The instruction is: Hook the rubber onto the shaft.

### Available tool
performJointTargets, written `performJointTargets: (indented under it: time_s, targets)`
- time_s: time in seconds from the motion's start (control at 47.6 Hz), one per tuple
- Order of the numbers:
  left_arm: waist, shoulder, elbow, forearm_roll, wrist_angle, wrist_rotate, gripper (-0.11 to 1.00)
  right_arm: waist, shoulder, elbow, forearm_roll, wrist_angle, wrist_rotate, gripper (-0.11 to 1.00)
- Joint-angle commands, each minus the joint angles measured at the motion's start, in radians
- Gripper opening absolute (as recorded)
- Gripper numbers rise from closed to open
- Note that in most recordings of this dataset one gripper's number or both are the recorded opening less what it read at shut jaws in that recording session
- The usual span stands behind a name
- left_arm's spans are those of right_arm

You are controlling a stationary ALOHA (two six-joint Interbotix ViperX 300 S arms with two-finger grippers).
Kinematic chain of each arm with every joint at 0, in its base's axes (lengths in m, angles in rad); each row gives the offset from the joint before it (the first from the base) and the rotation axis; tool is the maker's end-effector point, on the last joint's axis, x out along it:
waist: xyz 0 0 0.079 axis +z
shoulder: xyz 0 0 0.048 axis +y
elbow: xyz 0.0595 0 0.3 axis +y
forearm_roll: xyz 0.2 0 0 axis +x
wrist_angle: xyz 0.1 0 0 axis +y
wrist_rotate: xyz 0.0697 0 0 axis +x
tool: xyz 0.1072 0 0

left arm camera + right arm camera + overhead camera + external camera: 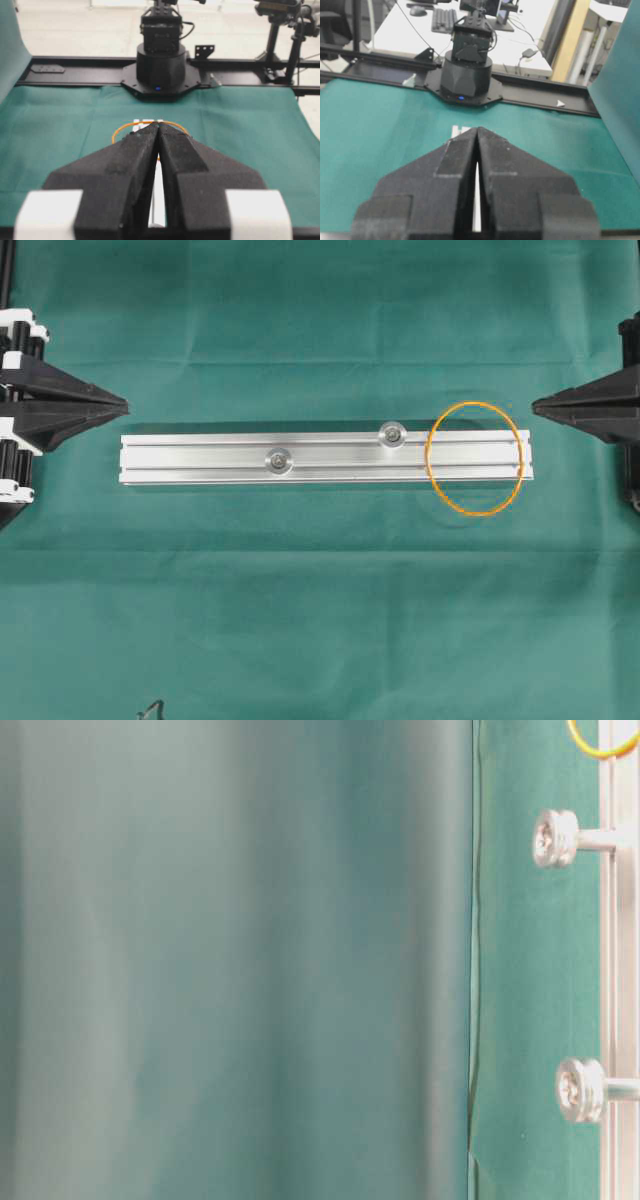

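Observation:
The rubber (428, 455) is a thin orange loop lying flat over the right end of the silver rail (320, 458), wider than the rail. Two round-headed shafts stand on the rail, one near the middle (278, 459) and one further right (392, 433); the loop touches neither. My left gripper (125, 403) is shut and empty, off the rail's left end. My right gripper (535, 408) is shut and empty, just right of the loop. In the left wrist view the rubber (121, 128) shows beyond the shut gripper (159, 126). The right wrist view has the shut gripper (477, 128) hiding most of the rail.
Green cloth (300, 600) covers the table. In the table-level view the two shafts (555, 838) (580, 1089) stick out sideways from the rail (620, 970), with a bit of the rubber (600, 753) at the top. The opposite arm's base (160, 65) stands at the far table edge.

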Motion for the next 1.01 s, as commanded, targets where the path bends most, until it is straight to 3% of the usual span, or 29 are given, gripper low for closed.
performJointTargets:
  time_s: [0.0, 0.315, 0.526, 0.715, 0.988]
  targets:
    - [0.008, 0.006, -0.038, 0.023, 0.005, 0.003, 0.02, -0.002, 0.011, -0.021, 0.006, -0.002, 0.008, 0.04]
    - [0.017, -0.015, -0.046, 0.023, 0.049, -0.002, 0.02, -0.002, 0.015, -0.048, 0.005, 0.049, 0.009, 0.04]
    - [0.017, -0.014, -0.054, 0.023, 0.097, -0.005, 0.02, -0.002, 0.015, -0.078, 0.005, 0.146, 0.014, 0.04]
    - [0.014, -0.015, -0.089, 0.023, 0.278, -0.009, 0.02, -0.002, 0.021, -0.127, 0.009, 0.356, 0.031, 0.04]
    - [0.008, -0.015, -0.150, 0.023, 0.652, -0.009, 0.02, -0.002, 0.052, -0.198, 0.009, 0.730, 0.123, 0.04]
